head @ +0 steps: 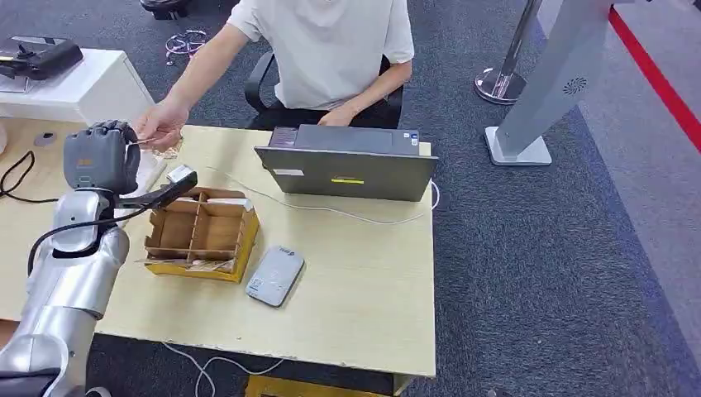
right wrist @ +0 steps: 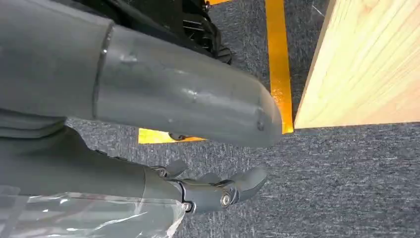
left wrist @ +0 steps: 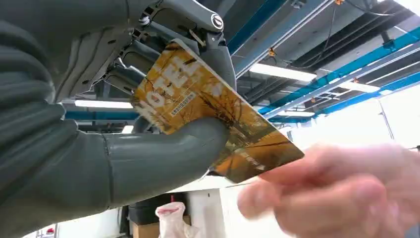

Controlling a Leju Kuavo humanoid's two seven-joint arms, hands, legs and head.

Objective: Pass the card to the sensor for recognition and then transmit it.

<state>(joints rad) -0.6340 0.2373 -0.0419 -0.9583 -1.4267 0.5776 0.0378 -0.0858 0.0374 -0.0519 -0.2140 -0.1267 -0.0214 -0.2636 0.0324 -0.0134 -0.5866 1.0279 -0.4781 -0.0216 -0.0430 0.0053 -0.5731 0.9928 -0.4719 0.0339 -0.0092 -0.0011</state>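
Above table (head: 364, 273), left robot hand (left wrist: 148, 144) pinching card (left wrist: 208, 109), person's blurred hand (left wrist: 341, 193) at its edge.

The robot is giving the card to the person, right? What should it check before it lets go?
1. The left robot hand has the card pinched between thumb and fingers: ok.
2. The person's hand is at the card's free end: ok, it touches the corner, though blurred.
3. The person has a firm hold on the card: cannot tell, the fingers are blurred.
4. The card is clear of the cardboard box and the laptop: ok, it is held up beyond the box.
5. The card has been read by the grey sensor: cannot tell.
6. The right robot hand is out of the way: ok, it hangs beside the table, holding nothing.
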